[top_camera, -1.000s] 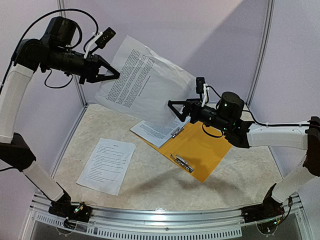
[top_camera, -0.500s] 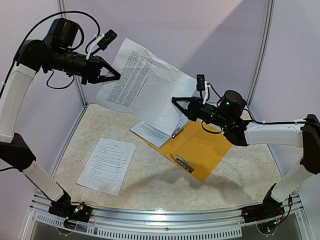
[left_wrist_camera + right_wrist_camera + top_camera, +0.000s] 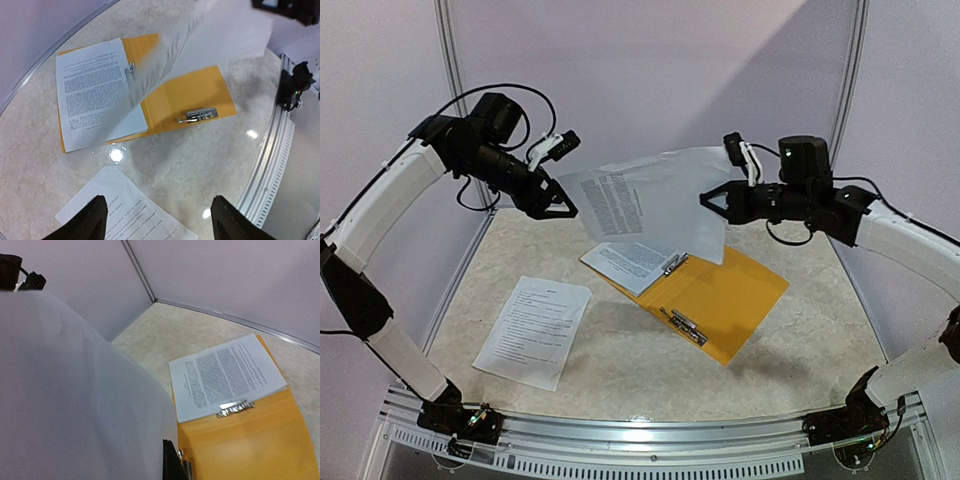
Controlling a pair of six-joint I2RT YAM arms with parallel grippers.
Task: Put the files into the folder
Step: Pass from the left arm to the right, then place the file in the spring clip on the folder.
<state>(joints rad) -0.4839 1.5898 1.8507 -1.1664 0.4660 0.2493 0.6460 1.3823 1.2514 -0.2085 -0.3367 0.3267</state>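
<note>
A white printed sheet hangs in the air above the table, bowed and blurred in the left wrist view. My right gripper is shut on its right edge. In the right wrist view the sheet fills the left side and hides all but one black finger. My left gripper is open and empty beside the sheet's left edge, its jaws wide apart. The orange-yellow folder lies open on the table with another printed sheet on its far half. A third sheet lies loose at the near left.
A metal clip sits on the folder's near half and another at the edge of the sheet in it. A ribbed metal rail runs along the table's near edge. Pale wall panels close in the back and sides.
The left arm has come down and inward and its jaws have left the sheet. The right gripper has risen and swung right with the sheet, which now hangs flatter and lower.
</note>
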